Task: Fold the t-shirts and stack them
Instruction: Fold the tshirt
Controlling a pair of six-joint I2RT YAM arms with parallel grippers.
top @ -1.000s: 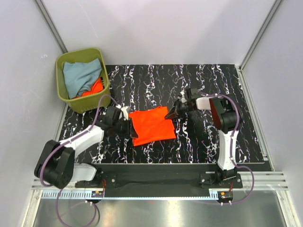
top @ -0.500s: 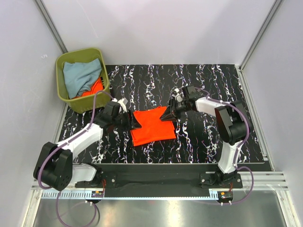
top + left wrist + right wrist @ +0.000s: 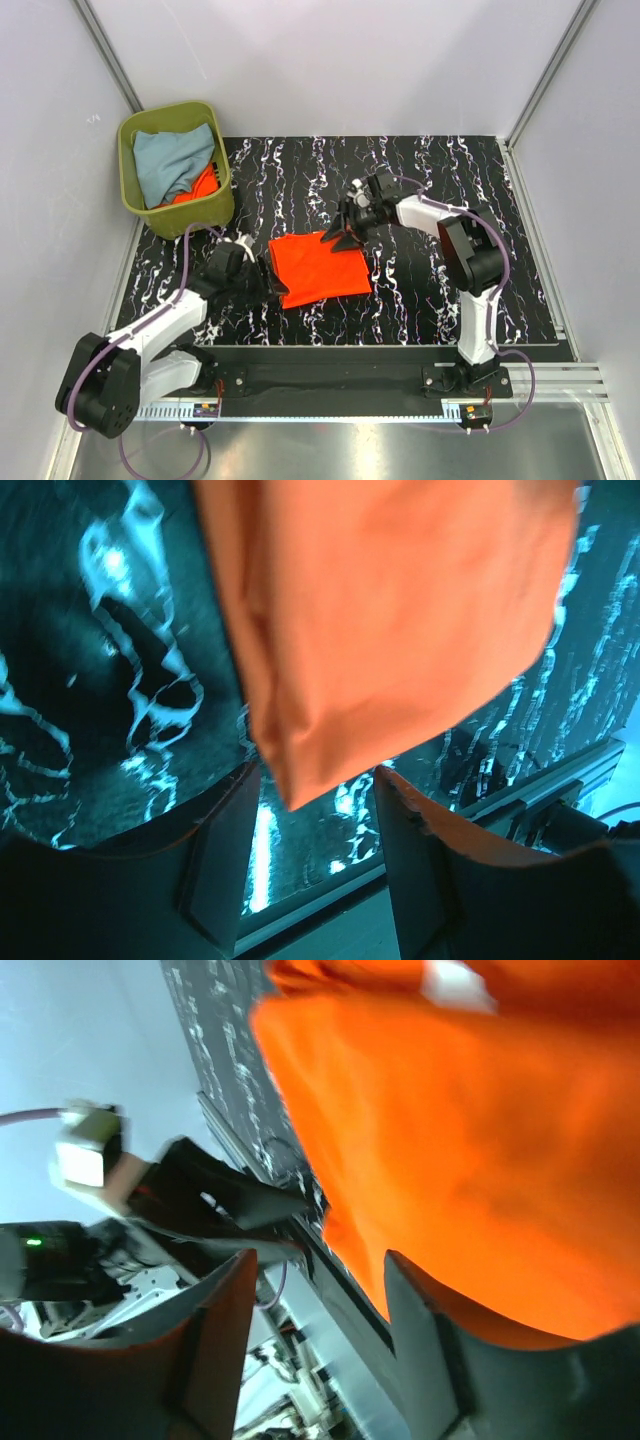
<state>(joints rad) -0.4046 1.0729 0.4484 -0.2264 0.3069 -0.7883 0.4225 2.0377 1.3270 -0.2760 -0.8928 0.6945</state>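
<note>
Left pincer (image 3: 315, 780) of mine sits nearest to me, at the left edge of the folded bright orange cloth t-shirt (image 3: 320, 268), low over the tabletop. Its jaws are spread, and the shirt's near-left corner pokes into the gap between them. A little tabletop shows on either side of that corner, so nothing is pinched. The folded t-shirt lies flat as a rough square on the black, white-veined tabletop (image 3: 430, 170), between my two arms. At the shirt's far right corner is my right pincer (image 3: 320, 1260), tilted down toward the cloth, its jaws likewise spread and gripping nothing. Whether their tips touch the fabric I cannot tell. From that wrist the orange cloth fills most of the view beyond the jaws, with a small white label (image 3: 455, 982) showing on it. Farther off, well to the far left of the folded t-shirt, stands the olive-green plastic bin (image 3: 190, 220). A crumpled pale grey-blue t-shirt (image 3: 170, 160) lies in it, and another bright orange t-shirt (image 3: 200, 185) is bunched at that one's right side.
</note>
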